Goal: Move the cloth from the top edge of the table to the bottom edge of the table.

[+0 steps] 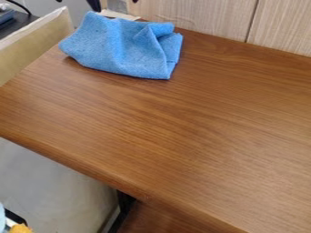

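The blue cloth (124, 48) lies crumpled, with raised folds, on the upper left part of the brown wooden table (182, 132), close to its back edge. Small black parts of the gripper (94, 4) show at the very top edge of the camera view, above and behind the cloth and apart from it. Most of the gripper is cut off by the view's edge.
A light wood-grain panel (213, 16) stands along the table's back edge. At the upper left is a tan board (36, 50) beside the table, with a dark device (6, 14) beyond it. An orange object (20, 228) shows low at the bottom left.
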